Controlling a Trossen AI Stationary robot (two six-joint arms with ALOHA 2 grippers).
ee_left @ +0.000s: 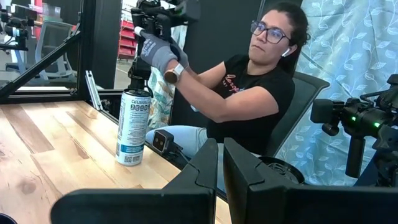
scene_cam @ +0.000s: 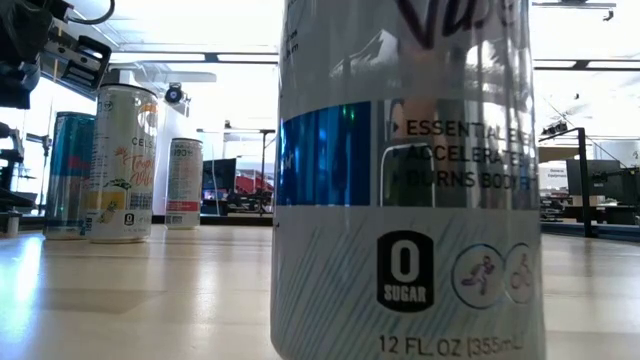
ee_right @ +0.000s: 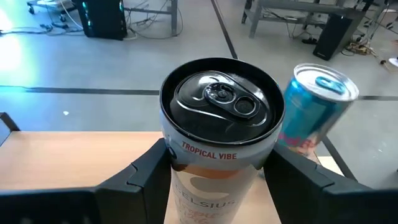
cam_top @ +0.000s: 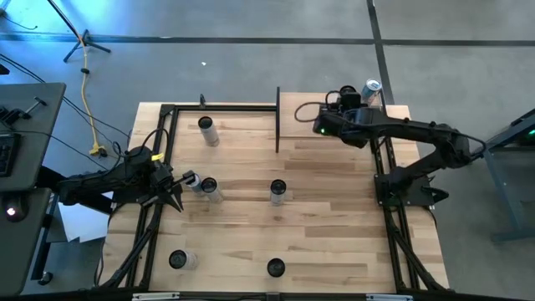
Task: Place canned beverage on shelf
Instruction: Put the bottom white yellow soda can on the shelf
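The right end effector (ee_right: 214,180) grips an upright can (ee_right: 217,124) at the worktop's (cam_top: 334,209) far right corner, above the shelf (cam_top: 305,121). The left end effector (cam_top: 175,199), closed and empty, waits well apart.

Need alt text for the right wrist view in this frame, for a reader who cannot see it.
The right claw is shut on an upright, unopened Celsius can labelled "Tropical Vibe", seen from above with its dark fingers on either side. A teal can stands tilted just beyond it over the light-wood shelf, with grey floor behind.
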